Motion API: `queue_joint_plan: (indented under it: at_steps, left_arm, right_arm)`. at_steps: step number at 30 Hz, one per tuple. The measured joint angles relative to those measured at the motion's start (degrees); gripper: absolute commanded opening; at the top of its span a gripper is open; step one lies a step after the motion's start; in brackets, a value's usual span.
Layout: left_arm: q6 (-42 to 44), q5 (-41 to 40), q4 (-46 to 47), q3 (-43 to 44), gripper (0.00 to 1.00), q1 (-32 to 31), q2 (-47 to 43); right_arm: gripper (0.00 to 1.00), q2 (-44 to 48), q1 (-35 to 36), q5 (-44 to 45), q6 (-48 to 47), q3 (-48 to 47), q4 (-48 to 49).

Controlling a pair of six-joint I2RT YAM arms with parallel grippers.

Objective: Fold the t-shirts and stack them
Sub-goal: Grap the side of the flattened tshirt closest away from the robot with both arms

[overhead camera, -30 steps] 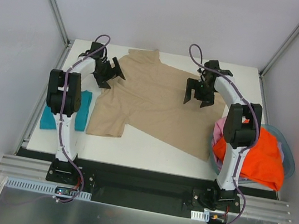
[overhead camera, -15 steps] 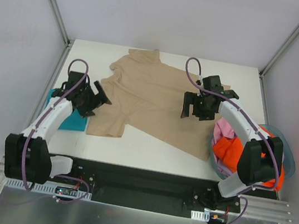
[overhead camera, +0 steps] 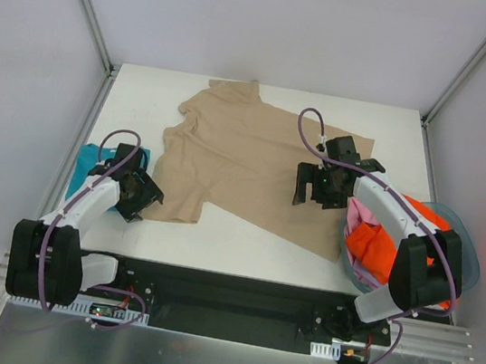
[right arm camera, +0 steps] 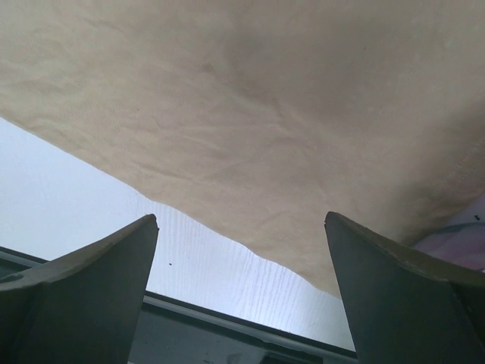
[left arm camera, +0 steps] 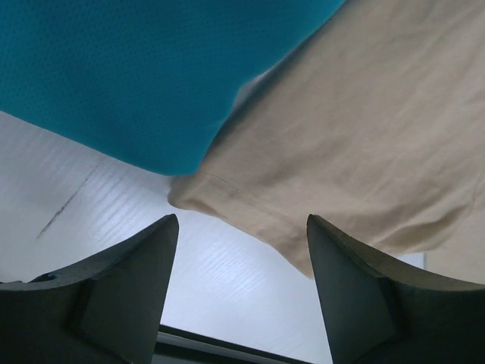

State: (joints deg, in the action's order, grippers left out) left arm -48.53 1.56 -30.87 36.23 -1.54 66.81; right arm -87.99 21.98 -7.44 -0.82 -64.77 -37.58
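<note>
**At the table's near-left corner: down to the cuff**

Over the last second, brings the left arm back from the far sleeve of the tan shirt (overhead camera: 246, 160), folding it low and close to its base, elbow near the edge of the table (overhead camera: 243, 242). Sets the left tool (overhead camera: 137, 196) just above the shirt's near-left cuff corner, fingers spread, pinching nothing. Seen from the wrist, frames that corner between them, with the teal shirt (overhead camera: 83, 167) right beside it. Meanwhile draws the right arm back, bringing the right tool (overhead camera: 317, 186) in over the shirt's right side, not far from the near-right hem. Keeps it likewise spread wide and empty, above the cloth and apparently not touching. Leaves the tan shirt flat and unfolded across the middle of the table, and an orange shirt (overhead camera: 371, 245) and a pink shirt (overhead camera: 356, 219) heaped in the basket (overhead camera: 473, 262) at the right edge. Looks like lining up a cuff grip and a hem grip for a first fold; no fold begun yet.
</note>
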Motion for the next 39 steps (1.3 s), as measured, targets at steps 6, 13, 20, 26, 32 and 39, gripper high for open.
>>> queue_joint_plan:
  at_steps: [6,13,20,26,32,39]
  left_arm:
    - [-0.7,-2.5,0.3,-0.3,0.62,0.0,4.1]
    - [-0.7,-3.8,-0.2,1.5,0.12,0.0,9.1]
    - [0.1,-3.3,-0.3,2.9,0.00,0.0,11.2]
    - [-0.8,-3.0,1.6,-2.5,0.00,0.0,2.2]
    - [-3.7,-4.2,-3.6,-6.0,0.00,0.0,-9.3]
    - [-5.9,-9.6,-10.6,-6.1,0.00,0.0,-17.4]
  right_arm:
    - [0.97,0.1,0.0,0.0,0.1,0.0,0.5]
    - [0.97,0.1,0.0,0.2,0.2,0.0,0.5]
    - [0.97,0.8,0.0,1.3,0.2,1.2,0.4]
    - [0.97,2.0,0.0,1.6,0.1,1.8,0.3]
    - [0.97,3.0,0.0,1.7,0.1,1.8,0.1]
    - [0.97,4.9,1.7,1.6,1.4,3.9,-0.2]
